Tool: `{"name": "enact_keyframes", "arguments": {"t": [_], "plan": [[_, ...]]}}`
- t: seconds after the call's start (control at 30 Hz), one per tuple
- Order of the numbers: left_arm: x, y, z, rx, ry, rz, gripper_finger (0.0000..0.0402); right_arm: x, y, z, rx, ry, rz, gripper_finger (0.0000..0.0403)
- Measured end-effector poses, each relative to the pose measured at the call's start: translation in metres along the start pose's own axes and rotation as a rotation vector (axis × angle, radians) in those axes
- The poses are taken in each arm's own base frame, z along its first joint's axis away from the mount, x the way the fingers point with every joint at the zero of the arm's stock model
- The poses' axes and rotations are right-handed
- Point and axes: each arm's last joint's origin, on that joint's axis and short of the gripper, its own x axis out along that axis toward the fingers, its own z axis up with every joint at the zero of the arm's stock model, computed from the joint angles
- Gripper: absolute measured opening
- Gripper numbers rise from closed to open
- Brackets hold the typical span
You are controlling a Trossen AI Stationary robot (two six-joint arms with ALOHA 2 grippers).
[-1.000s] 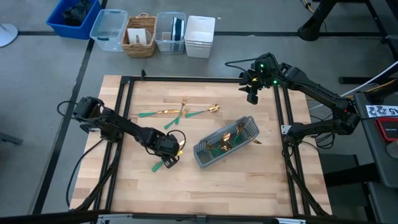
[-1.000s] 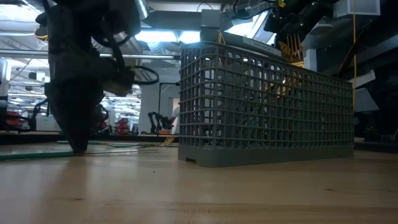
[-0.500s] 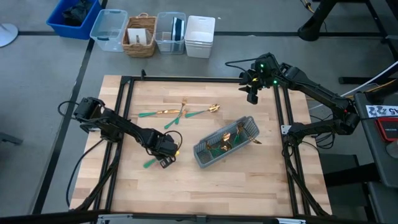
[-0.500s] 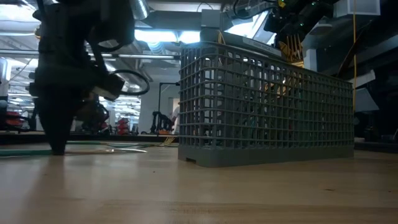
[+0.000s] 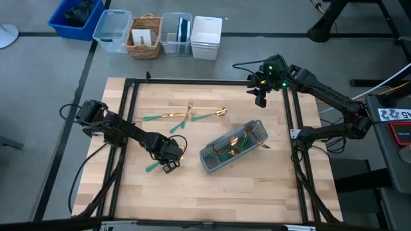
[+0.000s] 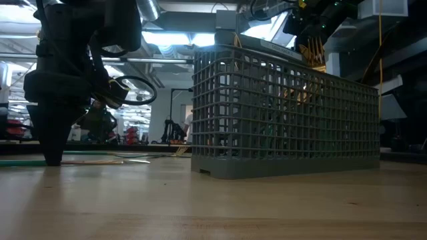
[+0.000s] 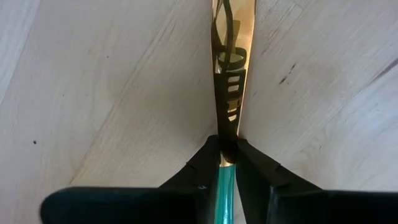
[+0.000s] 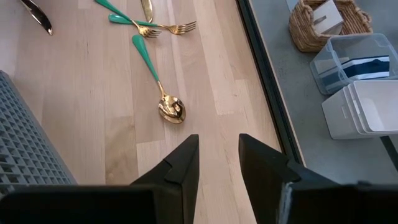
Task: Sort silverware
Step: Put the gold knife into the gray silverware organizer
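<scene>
One second back the left gripper (image 7: pixel 227 163) stood open over a knife (image 7: pixel 231 74) lying on the surface (image 5: pixel 257 186); now its jaws have come together on that knife, pinching it right where the teal handle meets the gold blade. High view: the gripper has also slid a little toward the left edge, and the green handle (image 5: pixel 153 167) pokes out beside it. Knife flat on the wood, not yet lifted, as far as the low view shows.

Right gripper (image 8: pixel 219 163) unchanged, hanging above the far right corner of the surface, fingers apart, nothing between them.

Other pieces:
- spoon (image 8: pixel 160 87) and two forks (image 8: pixel 163 27) loose on the wood near the middle, well apart from the left gripper.
- grey caddy (image 5: pixel 232 147) sits angled right of centre, several gold-and-teal pieces already standing in it.
- one more piece (image 5: pixel 264 146) in the caddy sticks out over the rim near its right end; type unclear.

Reading: grasp looks made, so the step in hand has gone from reach to pick. Judged next: lift clear and carry to the caddy. Grip sits at the narrow neck of a slim, slick knife, so it may pivot when raised.
</scene>
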Motion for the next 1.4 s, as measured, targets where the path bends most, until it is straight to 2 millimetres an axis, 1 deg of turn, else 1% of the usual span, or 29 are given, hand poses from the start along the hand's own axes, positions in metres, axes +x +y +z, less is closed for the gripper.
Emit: {"name": "enact_keyframes", "arguments": {"t": [0.17,0.3,0.47,0.9,1.23,1.4], "plan": [[0.000,-0.002,0.001,-0.008,-0.014,-0.018,0.0019,0.000,0.000,0.000,0.000,0.001,0.000,0.0115],[0.000,-0.003,0.002,-0.010,-0.025,-0.030,0.0025,0.000,0.000,0.000,0.020,0.002,0.001,0.0115],[0.000,-0.003,0.002,-0.053,-0.025,-0.030,0.0028,0.000,0.000,0.000,0.026,0.003,0.002,0.0115],[0.000,-0.003,0.003,-0.058,-0.028,-0.038,0.0030,0.000,0.000,0.000,0.026,0.003,0.002,0.0115],[-0.017,-0.001,0.002,-0.076,-0.094,-0.096,0.0030,0.000,0.000,0.000,0.024,0.002,0.001,0.0115],[-0.018,0.000,0.002,-0.075,-0.096,-0.095,0.0030,0.000,0.000,0.000,0.024,0.003,0.001,0.0115]]}}
